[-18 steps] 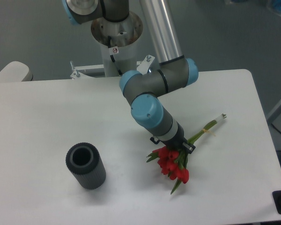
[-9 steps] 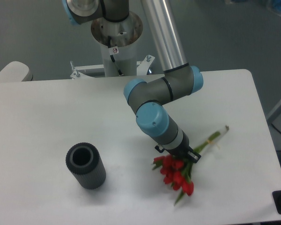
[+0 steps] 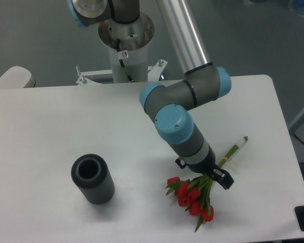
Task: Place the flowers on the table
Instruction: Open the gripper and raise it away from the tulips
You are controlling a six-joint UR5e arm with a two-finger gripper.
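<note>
the flowers [image 3: 192, 200] lie low over the white table [image 3: 50, 131] in its near right part, roughly at five o'clock from the table's middle, with the red heads bunched toward the front edge and the green leaves spreading around them. their pale green stems run up and away toward two o'clock, coming out from behind the wrist and ending in a light tip, with a small tie showing partway along. the gripper [image 3: 211, 177] sits over the stems just above the blooms, at the point where stems and leaves meet, and its fingers show spread open on either side of its dark body, so the jaws are released from the stems. the heads and stem tip rest on the tabletop, and soft shadow sits close under the blooms. the arm [image 3: 180, 126] reaches down from the grey mast at the back, folds at a blue-capped elbow near the far right of the table, and slants toward the bunch with a second blue cap facing the camera. a dark grey ribbed cylinder [image 3: 92, 179] stands upright with its open mouth up, well apart from the bouquet, at about nine o'clock from the blooms on the left near part of the table.
</note>
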